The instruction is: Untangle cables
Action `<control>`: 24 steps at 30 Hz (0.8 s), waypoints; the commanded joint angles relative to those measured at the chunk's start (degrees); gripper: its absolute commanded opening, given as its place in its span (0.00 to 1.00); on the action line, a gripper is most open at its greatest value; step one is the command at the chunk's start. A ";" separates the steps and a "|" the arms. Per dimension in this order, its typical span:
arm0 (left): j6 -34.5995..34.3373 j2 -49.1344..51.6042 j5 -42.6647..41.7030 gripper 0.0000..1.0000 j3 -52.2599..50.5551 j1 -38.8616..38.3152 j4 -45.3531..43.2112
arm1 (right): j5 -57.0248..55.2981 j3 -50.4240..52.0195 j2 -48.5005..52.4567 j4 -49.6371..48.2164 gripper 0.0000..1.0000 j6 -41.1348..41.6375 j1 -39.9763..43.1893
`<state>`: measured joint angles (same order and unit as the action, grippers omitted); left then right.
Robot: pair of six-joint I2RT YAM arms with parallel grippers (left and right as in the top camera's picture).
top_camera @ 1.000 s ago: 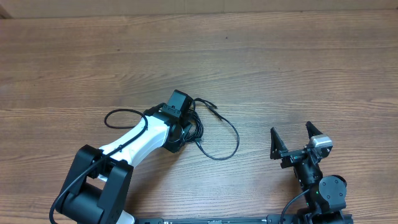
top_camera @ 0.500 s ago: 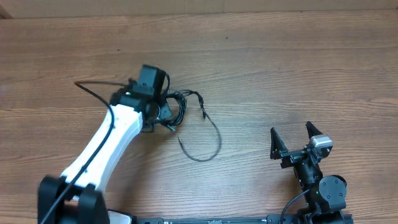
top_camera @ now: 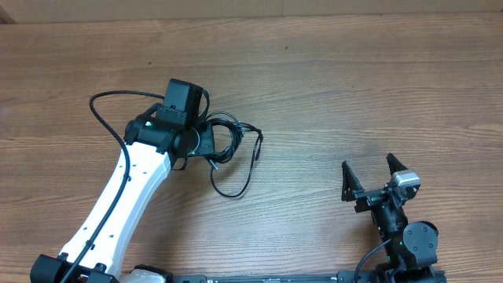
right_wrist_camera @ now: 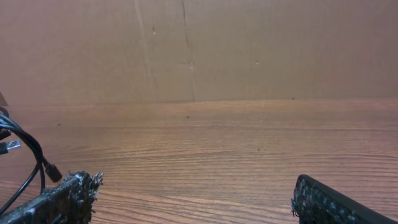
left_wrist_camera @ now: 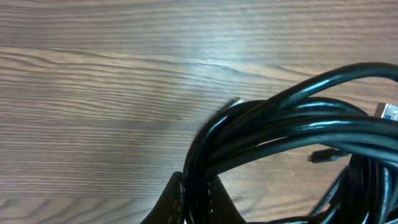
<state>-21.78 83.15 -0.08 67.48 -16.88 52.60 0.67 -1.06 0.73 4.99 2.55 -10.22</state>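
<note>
Untangling looks barely begun: the cables (left_wrist_camera: 292,121) hang bunched in one knot above the table (top_camera: 354,79), left of centre, pinched in the closed left gripper (left_wrist_camera: 196,194), while the right gripper (top_camera: 368,168) stands wide open and empty, well apart.

Moved: left gripper (top_camera: 206,146) carried the cables (top_camera: 236,134) from table (top_camera: 354,94) centre toward 10 o'clock. Trailing loop drawn in, smaller, now at gripper's 5 o'clock.

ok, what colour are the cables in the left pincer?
Black, with a glossy sheen. The cables show best in the left wrist view.
</note>
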 commanded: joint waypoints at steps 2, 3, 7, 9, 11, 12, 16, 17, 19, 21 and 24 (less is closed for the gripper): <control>4.74 -1.40 -9.27 0.04 1.36 -0.13 -0.09 | 0.33 0.61 -0.57 -0.31 1.00 -0.92 -0.33; 5.38 -1.40 -10.14 0.04 1.36 -0.13 0.17 | 0.35 0.63 -0.57 -0.31 1.00 -0.92 -0.33; 6.51 -1.40 -9.73 0.04 1.36 -0.11 2.05 | 0.33 0.61 -0.57 -0.31 1.00 -0.92 -0.33; 7.02 -1.40 -9.73 0.04 1.36 -0.13 2.19 | 0.33 0.61 -0.57 -0.31 1.00 -0.92 -0.33; 7.02 -1.38 -9.81 0.04 1.36 -0.13 2.47 | 0.33 0.63 -0.57 -0.31 1.00 -0.90 -0.33; 6.99 -1.38 -9.81 0.04 1.36 -0.13 2.71 | 0.33 0.61 -0.57 -0.31 1.00 -0.92 -0.33; 7.02 -1.38 -9.81 0.04 1.36 -0.11 3.93 | 0.33 0.63 -0.57 -0.31 1.00 -0.92 -0.33; 7.02 -1.38 -9.81 0.04 1.36 -0.13 4.04 | 0.35 0.61 -0.57 -0.31 1.00 -0.90 -0.33; 7.02 -1.38 -9.84 0.04 1.36 -0.11 4.17 | 0.33 0.61 -0.57 -0.31 1.00 -0.90 -0.33; 6.99 -1.38 -9.86 0.04 1.36 -0.13 4.44 | 0.35 0.61 -0.57 -0.31 1.00 -0.90 -0.33; 6.99 -1.36 -9.88 0.04 1.36 -0.13 4.55 | 2.08 0.63 -0.57 -0.39 1.00 0.09 -0.33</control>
<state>-16.03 83.15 -8.47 67.51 -16.88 57.28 0.91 -1.06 0.73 4.97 2.55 -10.22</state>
